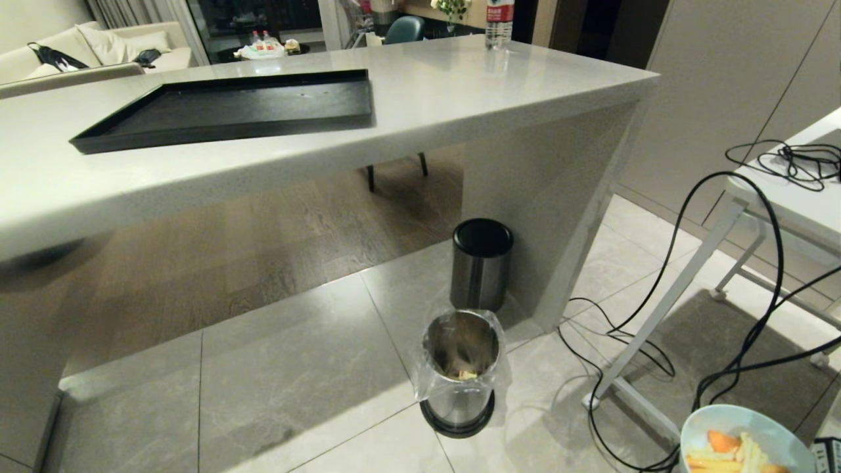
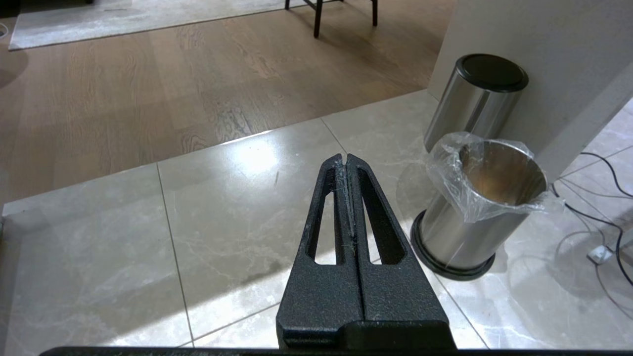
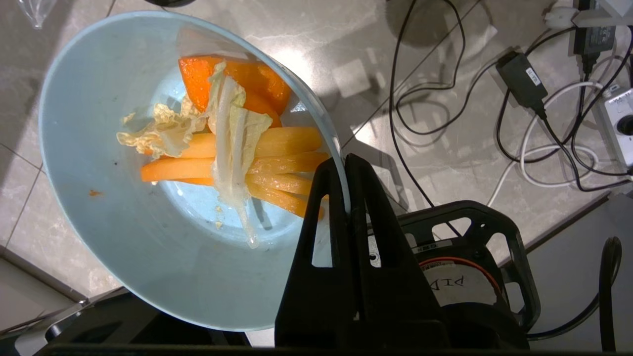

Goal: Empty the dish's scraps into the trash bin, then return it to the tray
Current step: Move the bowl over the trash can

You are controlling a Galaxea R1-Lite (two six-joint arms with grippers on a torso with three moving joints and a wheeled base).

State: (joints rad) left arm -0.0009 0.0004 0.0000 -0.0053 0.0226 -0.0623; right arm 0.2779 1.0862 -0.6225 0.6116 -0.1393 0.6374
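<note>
Right wrist view: the right gripper (image 3: 346, 165) clamps the rim of the dish (image 3: 123, 257), held tilted over grey floor tiles with the scraps (image 3: 237, 163) inside. The dish sits at the head view's lower right corner, well apart from the trash bin (image 1: 460, 368) on the floor. The left gripper (image 2: 346, 160) hangs closed and empty beside that bin. Handwriting on a taped label is unreadable. The tray (image 1: 230, 108) lies on the pale counter (image 1: 460, 98).
</note>
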